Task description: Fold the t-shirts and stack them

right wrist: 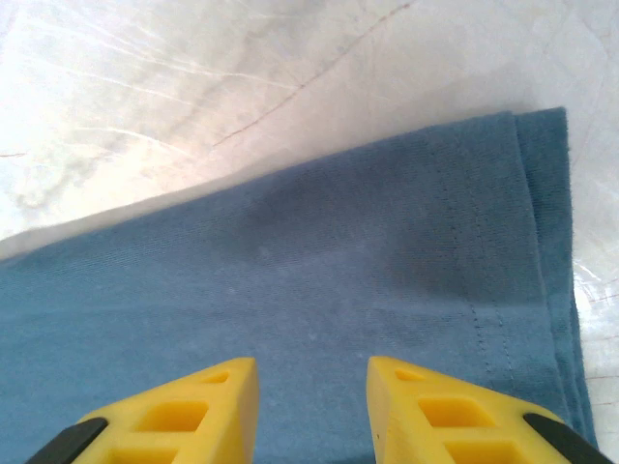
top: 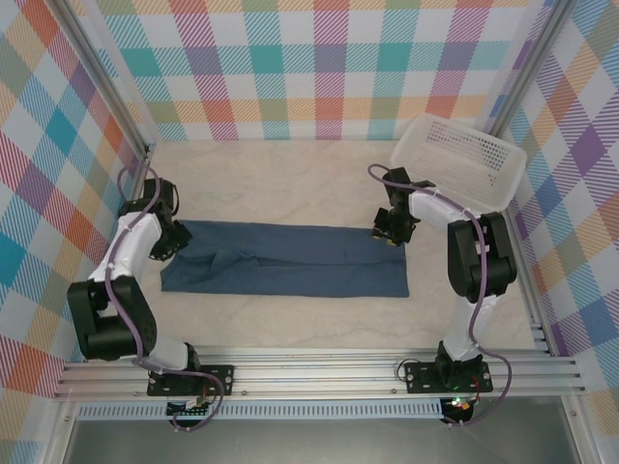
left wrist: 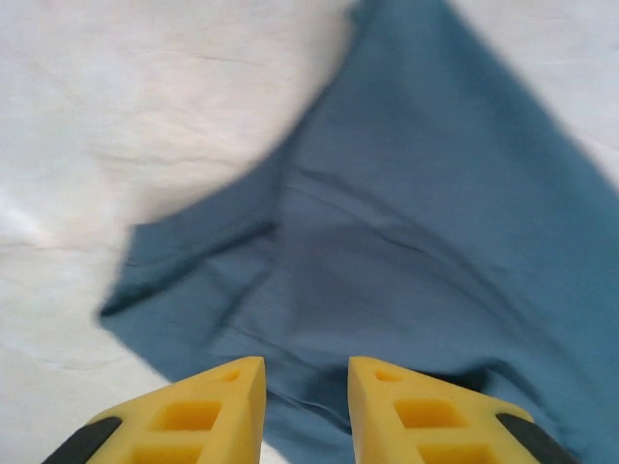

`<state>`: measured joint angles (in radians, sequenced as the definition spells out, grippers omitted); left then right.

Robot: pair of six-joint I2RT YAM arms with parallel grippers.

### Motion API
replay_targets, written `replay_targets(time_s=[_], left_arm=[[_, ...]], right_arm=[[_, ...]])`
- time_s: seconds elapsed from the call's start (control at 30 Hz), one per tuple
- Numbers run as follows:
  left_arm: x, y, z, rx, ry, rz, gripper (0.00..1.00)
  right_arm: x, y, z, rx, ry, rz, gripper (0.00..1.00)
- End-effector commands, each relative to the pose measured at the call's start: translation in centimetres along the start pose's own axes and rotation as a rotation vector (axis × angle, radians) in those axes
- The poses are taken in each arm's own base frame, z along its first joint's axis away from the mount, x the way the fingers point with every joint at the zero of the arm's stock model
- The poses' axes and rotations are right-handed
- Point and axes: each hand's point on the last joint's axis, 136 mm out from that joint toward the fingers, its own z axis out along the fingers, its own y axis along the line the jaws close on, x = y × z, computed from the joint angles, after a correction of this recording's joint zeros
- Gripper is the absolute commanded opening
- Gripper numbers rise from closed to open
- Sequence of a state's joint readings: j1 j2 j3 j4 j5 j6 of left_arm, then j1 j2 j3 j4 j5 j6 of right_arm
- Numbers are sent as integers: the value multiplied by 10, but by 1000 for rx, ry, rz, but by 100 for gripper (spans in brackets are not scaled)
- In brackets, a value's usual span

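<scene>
A slate-blue t-shirt [top: 290,259] lies folded lengthwise into a long band across the middle of the table. My left gripper [top: 177,242] hovers over its left end, jaws open, with rumpled fabric [left wrist: 387,251] and a curved edge below the yellow fingertips [left wrist: 237,387]. My right gripper [top: 392,232] sits at the shirt's far right corner, jaws open, above the flat hemmed end [right wrist: 387,251]. Nothing is pinched between either pair of fingers.
A white mesh basket [top: 462,157] stands tilted at the back right, close behind the right arm. Pale tabletop [top: 290,184] stretches behind the shirt, and a narrower strip lies in front. Plaid walls enclose three sides.
</scene>
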<state>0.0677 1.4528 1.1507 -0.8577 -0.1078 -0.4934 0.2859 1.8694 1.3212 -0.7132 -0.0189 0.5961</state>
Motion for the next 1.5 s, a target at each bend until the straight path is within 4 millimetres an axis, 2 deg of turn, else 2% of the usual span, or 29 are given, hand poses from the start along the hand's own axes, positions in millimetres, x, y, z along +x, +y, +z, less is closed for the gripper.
replay_targets(time_s=[0.0,0.1,0.27,0.37,0.5,0.63,0.73,0.8,0.97,1.03,1.13,1.23,1.33,1.47], left_arm=[[14,-40,16,112,105,-9,29],[12,-51,34,89,129,51,28],[3,-40,59,9,121,82,25],[23,-25,68,-41,181,84,22],[47,-5,71,-60,195,53,19],[64,-3,82,-46,239,17,17],[68,0,91,-63,252,2,14],[61,0,86,-65,223,1,14],[34,-11,42,-17,79,30,16],[29,-16,35,7,63,30,19],[22,-22,41,4,61,25,20],[24,-41,51,69,94,20,27],[32,-62,53,134,99,64,30],[47,-59,62,112,147,98,29]], right_arm=[[8,-1,-3,7,18,-23,35],[8,2,-5,-4,17,-24,35],[10,2,-6,-15,18,-26,34],[12,1,-5,-13,21,-26,34],[14,0,-4,-17,21,-15,34],[16,0,-3,-19,25,-14,34],[15,1,-4,-20,21,-17,34],[14,1,-6,-19,19,-20,33],[16,-1,-9,-20,13,-17,33],[18,-1,-9,-21,15,-14,33],[19,-1,-8,-23,19,-14,33],[17,-1,-9,-23,18,-19,33],[16,0,-9,-21,16,-20,33],[17,-1,-8,-22,18,-10,33]])
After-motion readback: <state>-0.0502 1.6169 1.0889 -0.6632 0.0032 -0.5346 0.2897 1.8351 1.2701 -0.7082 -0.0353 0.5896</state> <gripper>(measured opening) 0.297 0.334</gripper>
